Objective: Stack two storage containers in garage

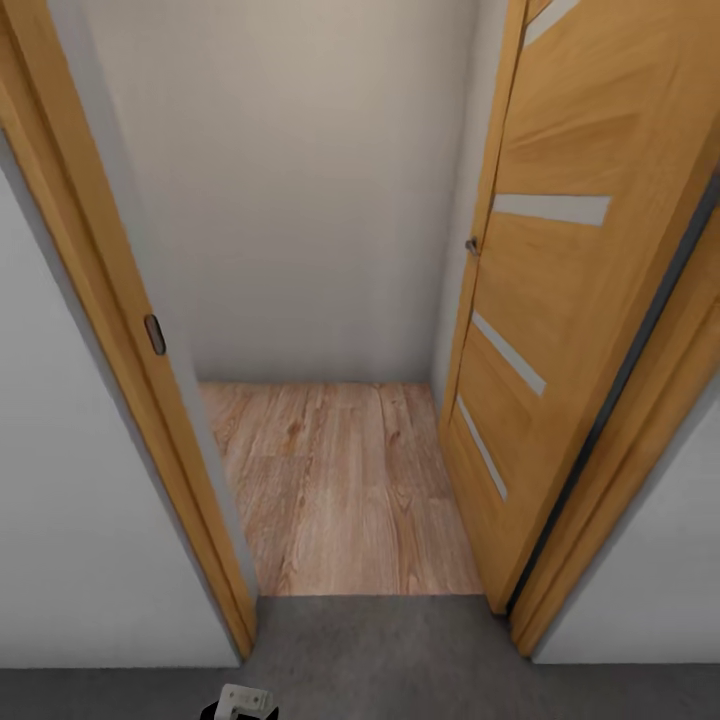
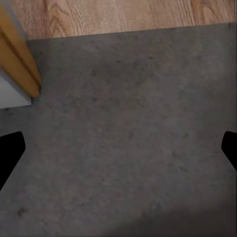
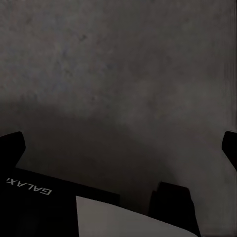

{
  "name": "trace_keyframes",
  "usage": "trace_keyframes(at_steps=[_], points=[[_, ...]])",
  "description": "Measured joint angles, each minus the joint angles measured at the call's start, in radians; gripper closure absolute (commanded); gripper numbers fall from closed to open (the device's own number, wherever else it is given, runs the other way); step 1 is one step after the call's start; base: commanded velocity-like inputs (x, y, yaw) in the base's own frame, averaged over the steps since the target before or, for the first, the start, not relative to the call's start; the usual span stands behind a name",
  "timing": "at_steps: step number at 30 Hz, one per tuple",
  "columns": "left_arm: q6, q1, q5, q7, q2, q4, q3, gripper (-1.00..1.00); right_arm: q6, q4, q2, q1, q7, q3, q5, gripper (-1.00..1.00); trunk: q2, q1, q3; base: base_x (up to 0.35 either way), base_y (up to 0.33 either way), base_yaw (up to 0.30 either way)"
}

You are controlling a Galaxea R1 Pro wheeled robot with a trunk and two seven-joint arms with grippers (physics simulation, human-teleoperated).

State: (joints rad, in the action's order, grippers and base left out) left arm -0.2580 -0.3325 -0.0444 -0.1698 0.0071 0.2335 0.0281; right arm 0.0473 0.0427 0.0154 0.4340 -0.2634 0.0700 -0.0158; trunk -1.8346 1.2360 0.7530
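Head view looked down through an open doorway: rough dark-grey concrete floor (image 1: 400, 650) on the near side of the threshold, light wood-plank floor (image 1: 340, 490) beyond it, ending at a plain pale wall (image 1: 300, 180). An orange-toned wooden door frame (image 1: 130, 340) stood at the left with a small dark strike plate (image 1: 154, 334) set in it; the door (image 1: 560, 300), same wood with pale inset strips, was swung open against the right side, its handle (image 1: 471, 245) just visible at the door's edge. A small white-and-black part of the robot (image 1: 242, 702) showed at the bottom edge of that view. The left wrist view gave the concrete (image 2: 128, 148) close up, speckled and uneven, meeting the planks (image 2: 123, 15) along a straight seam, with the foot of the frame (image 2: 19, 69) at the seam's end. Left gripper (image 2: 118, 148) was spread wide with nothing between its fingers (image 2: 10, 148), the two black tips at opposite edges. The right wrist view showed concrete only (image 3: 118, 64), in shadow (no seam or frame here), plus a dark robot body panel (image 3: 39, 202) lettered GALAXEA and a pale panel (image 3: 123, 222). Right gripper (image 3: 121, 148) likewise wide apart and unloaded, fingers (image 3: 12, 145) at the edges. Neither storage container was in any of these frames, so their whereabouts could not be told.
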Motion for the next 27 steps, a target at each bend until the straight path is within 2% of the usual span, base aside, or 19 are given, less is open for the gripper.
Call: trace_keyframes(at_steps=[10, 27], points=[[0.0, 0.0, 0.0, 0.0, 0.0, 0.0, 0.0, -1.0, 0.0, 0.0, 0.0, 0.0, 0.0, 0.0, 0.0, -1.0, 0.0, 0.0, 0.0, 0.057, 0.0, -0.096], [0.0, 0.0, 0.0, -0.001, 0.0, 0.0, 0.0, -1.0, 0.0, 0.0, 0.0, 0.0, 0.0, 0.0, -0.001, -1.0, 0.0, -0.001, 0.0, 0.327, 0.0, -0.003]])
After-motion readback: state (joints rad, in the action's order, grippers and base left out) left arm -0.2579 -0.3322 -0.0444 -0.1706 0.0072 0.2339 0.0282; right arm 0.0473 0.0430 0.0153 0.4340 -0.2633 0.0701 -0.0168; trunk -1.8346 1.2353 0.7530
